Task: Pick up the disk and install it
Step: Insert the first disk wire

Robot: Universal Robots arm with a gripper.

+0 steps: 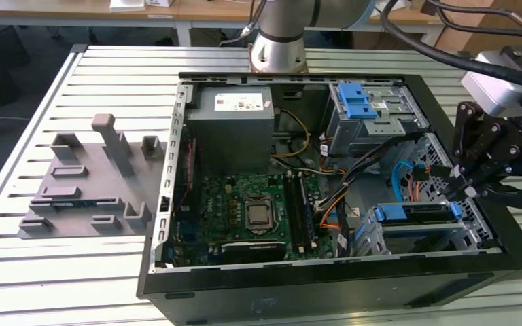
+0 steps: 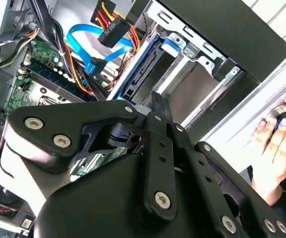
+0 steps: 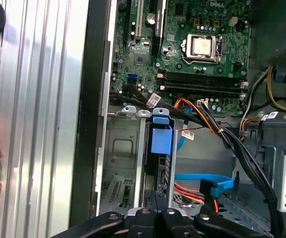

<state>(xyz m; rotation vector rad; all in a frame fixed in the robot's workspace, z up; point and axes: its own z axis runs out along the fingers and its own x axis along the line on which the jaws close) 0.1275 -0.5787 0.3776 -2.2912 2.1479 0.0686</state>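
Jaws pressed together, with nothing between them; the gripper point(image 1: 467, 193) sits at the three o'clock end of the disk point(image 1: 415, 213) in the exterior view, contact unclear. The disk lies slotted in the drive cage point(image 1: 480, 234), blue bracket showing, at four o'clock of the motherboard point(image 1: 234, 204) inside the open computer case point(image 1: 334, 282).

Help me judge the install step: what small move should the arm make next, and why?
Probably a short, slow push on the disk along its slot. It already stands on edge in the drive cage, small blue tab toward the gripper, which is close at that end. Whether it is fully seated does not show, so a gentle press seems safer than backing off.
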